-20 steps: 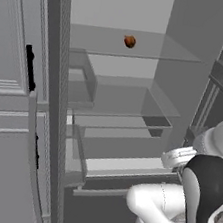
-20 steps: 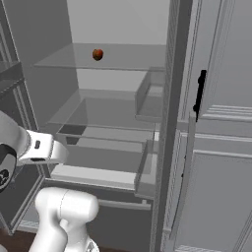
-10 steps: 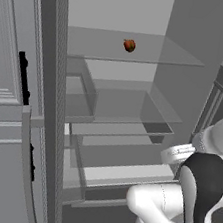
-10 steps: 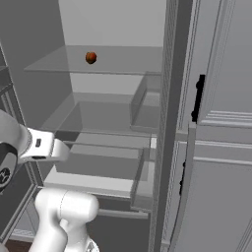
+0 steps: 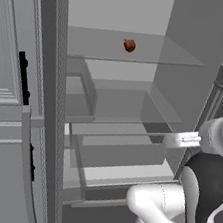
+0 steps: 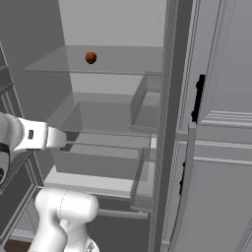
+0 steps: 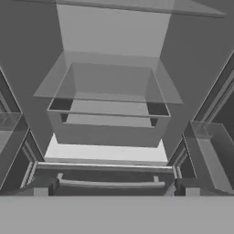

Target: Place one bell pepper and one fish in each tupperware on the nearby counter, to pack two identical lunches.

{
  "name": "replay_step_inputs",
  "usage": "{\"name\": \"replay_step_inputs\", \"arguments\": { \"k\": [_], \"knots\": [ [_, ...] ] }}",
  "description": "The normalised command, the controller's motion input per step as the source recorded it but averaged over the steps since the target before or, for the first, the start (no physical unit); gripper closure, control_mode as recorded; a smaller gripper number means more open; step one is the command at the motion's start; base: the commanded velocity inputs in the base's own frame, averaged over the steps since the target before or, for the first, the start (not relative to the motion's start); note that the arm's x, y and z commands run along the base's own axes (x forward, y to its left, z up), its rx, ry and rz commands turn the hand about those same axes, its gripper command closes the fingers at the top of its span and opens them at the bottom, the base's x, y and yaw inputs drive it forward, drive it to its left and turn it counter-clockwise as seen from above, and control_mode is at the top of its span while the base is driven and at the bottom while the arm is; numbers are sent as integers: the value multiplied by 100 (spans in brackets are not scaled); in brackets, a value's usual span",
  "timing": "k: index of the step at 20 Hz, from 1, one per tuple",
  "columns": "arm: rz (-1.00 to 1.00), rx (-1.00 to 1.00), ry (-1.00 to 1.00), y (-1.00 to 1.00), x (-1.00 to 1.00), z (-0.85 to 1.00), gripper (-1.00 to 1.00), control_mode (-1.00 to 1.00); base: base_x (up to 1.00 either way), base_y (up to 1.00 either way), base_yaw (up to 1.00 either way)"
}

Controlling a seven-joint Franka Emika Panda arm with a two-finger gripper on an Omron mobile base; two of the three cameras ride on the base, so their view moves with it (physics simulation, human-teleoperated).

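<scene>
A dark red bell pepper point(image 5: 129, 45) with a brownish top sits alone on the upper glass shelf point(image 5: 157, 57) of the open fridge, and the right base view shows the pepper point(image 6: 91, 57) too. My gripper point(image 5: 169, 139) hovers in front of the fridge at drawer height, well below the pepper and apart from it. In the hand view the gripper point(image 7: 114, 188) faces the clear drawers with its tips wide apart and nothing between them, so it is open. The other pepper, both fish, the tupperware and the counter are out of view.
The fridge holds glass shelves and a clear drawer point(image 5: 123, 150) pulled partly out above a white floor panel point(image 7: 105, 153). Door bins point(image 7: 208, 151) flank the opening. Grey cabinet panels with black handles point(image 6: 198, 98) stand beside it, and the fridge's edge post point(image 5: 49, 99) rises close by.
The whole picture has shifted a little as the base drove, bringing the fridge closer. The pepper stays on its shelf and the arm has lifted a little.
</scene>
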Motion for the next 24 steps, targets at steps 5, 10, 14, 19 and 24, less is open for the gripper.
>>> {"name": "replay_step_inputs", "arguments": {
  "k": [5, 10, 14, 19, 24],
  "knots": [
    [0, 6, -15, 1, 0, 79, -100, -100, 0, 0, 0],
    [0, -2, -5, 20, 3, 66, -100, -100, 0, 0, 0],
    [0, 0, -8, 3, 38, 54, -100, -100, 0, 0, 0],
    [0, 3, 0, 0, 76, 13, -100, -100, 0, 0, 0],
    [0, 1, 0, 1, 90, 0, -100, -100, 0, 0, 0]
  ]
}}
